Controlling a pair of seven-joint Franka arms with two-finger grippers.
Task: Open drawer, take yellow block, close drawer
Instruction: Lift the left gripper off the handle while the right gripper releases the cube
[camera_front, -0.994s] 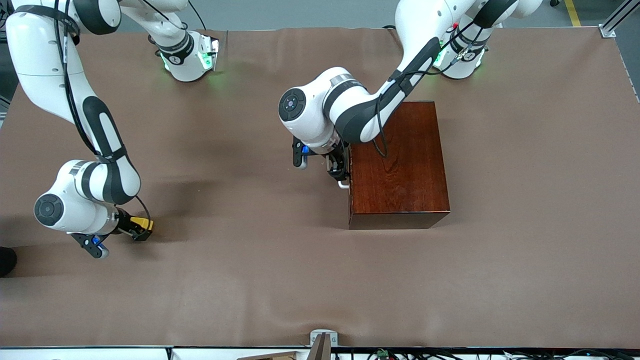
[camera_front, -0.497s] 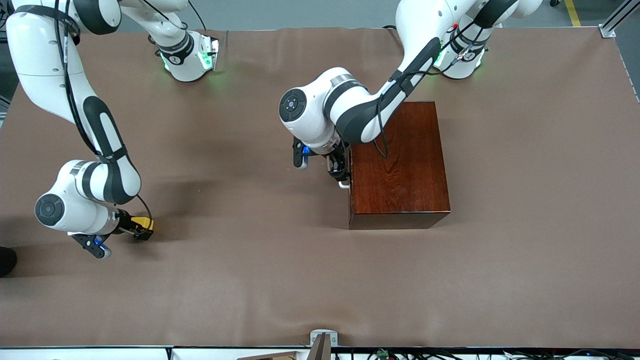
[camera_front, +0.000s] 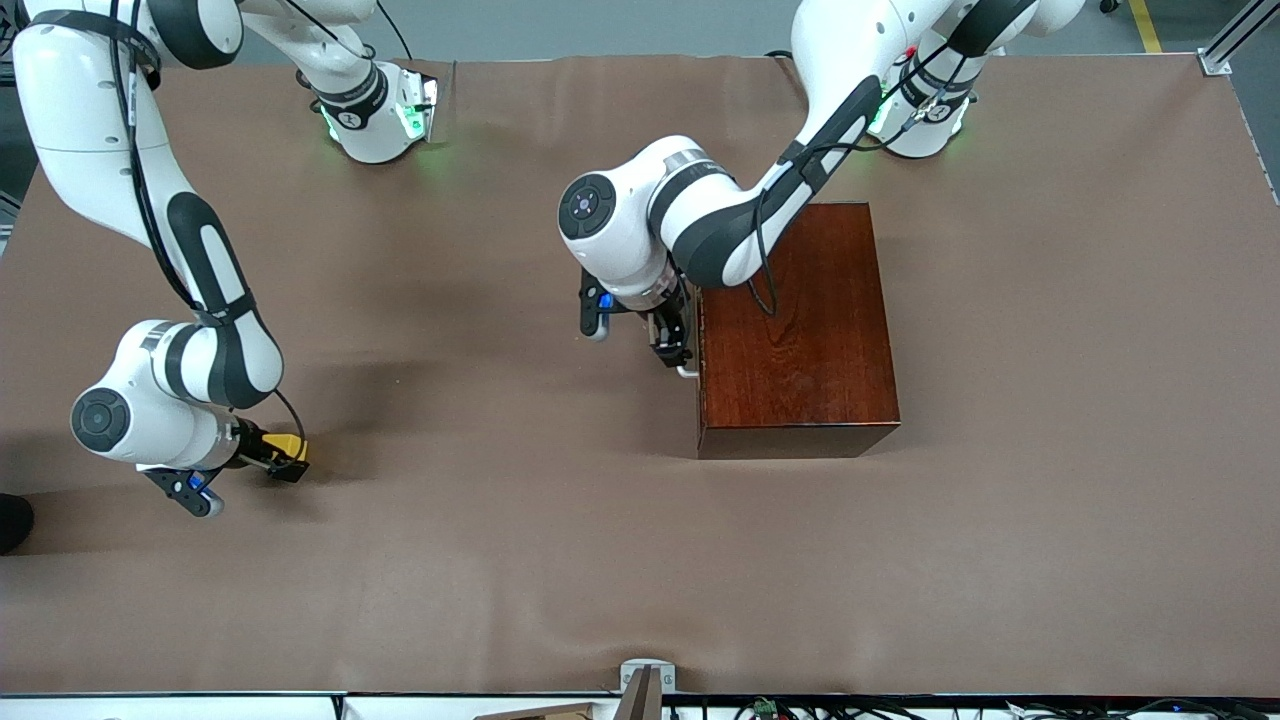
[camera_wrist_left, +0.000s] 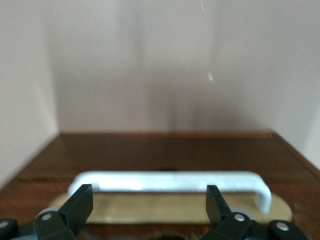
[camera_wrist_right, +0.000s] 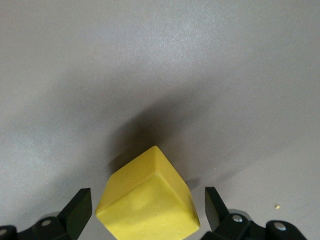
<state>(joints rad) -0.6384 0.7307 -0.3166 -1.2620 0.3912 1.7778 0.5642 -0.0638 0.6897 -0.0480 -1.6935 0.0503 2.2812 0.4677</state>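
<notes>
The dark reddish-brown wooden box stands mid-table, and its drawer sits flush in it. The white handle faces the right arm's end of the table. My left gripper hovers open right at that handle, with its fingertips just short of the bar and nothing between them. The yellow block rests on the table near the right arm's end. My right gripper is open around the block, with a gap at each fingertip.
A brown cloth covers the table. Both arm bases stand along the edge farthest from the front camera. A small metal bracket sits at the nearest edge.
My right gripper has opened and let go of the yellow block, which now rests on the table. The left hand has edged slightly away from the drawer front.
</notes>
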